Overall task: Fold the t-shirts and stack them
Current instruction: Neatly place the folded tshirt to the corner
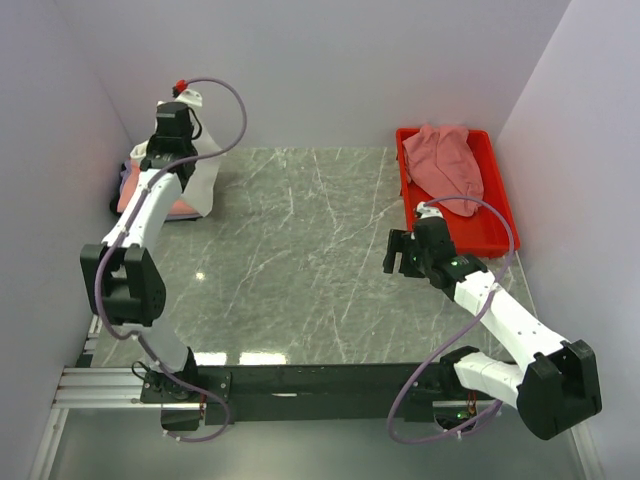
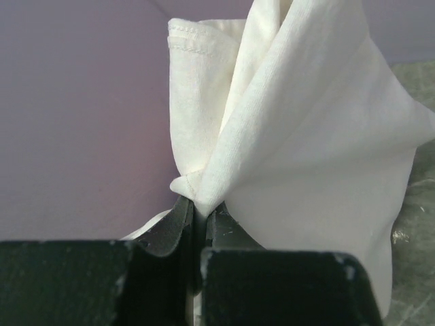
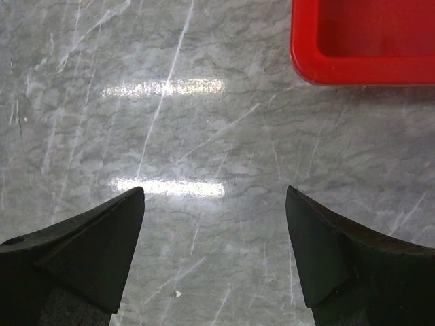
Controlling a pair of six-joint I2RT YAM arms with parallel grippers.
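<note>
The white tee (image 2: 306, 156) is pinched in the closed left claw (image 2: 197, 212) and held up at the desk's (image 1: 300, 270) far-left corner, over other tees (image 1: 127, 190). The right claw (image 3: 214, 193) is spread wide, empty, above the desk beside the red tray (image 1: 506, 215), in which a pink tee (image 1: 445, 160) is heaped.
</note>
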